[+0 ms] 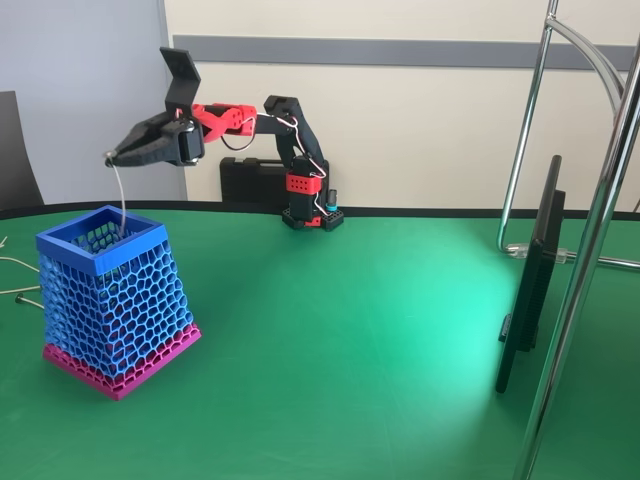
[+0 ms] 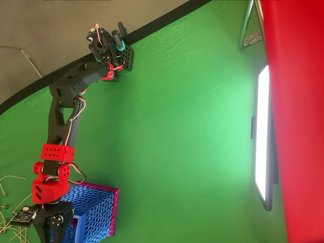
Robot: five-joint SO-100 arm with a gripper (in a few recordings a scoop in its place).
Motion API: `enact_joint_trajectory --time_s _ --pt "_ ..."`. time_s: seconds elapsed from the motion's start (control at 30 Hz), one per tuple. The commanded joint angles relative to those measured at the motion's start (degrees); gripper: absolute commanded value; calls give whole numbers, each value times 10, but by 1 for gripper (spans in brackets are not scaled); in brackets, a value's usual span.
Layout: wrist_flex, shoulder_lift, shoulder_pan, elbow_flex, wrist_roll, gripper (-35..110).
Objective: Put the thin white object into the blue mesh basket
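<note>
The blue mesh basket point(image 1: 108, 300) stands at the left of the green table, with a square blue rim and a magenta base band; in the overhead view the basket point(image 2: 96, 210) sits at the bottom left, partly under the arm. My gripper point(image 1: 112, 156) hovers above the basket's far rim, shut on the top end of the thin white object point(image 1: 119, 195). The strand hangs straight down from the fingertips, and its lower end dips inside the basket's opening. In the wrist view the gripper point(image 2: 56, 234) reaches the bottom edge and its fingertips are cut off.
A black monitor point(image 1: 530, 280) on a metal stand point(image 1: 590, 240) rises at the right of the table. Thin pale wires point(image 1: 15, 275) trail off the left edge behind the basket. A black case point(image 1: 255, 185) sits behind the arm's base point(image 1: 312, 215).
</note>
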Motion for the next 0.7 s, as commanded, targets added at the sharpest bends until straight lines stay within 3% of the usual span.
enact_joint_trajectory --time_s 0.0,0.23,0.67 --pt "-36 69 -14 57 14 5" --pt "-91 126 -28 182 32 8" --pt "-94 219 -62 290 91 10"
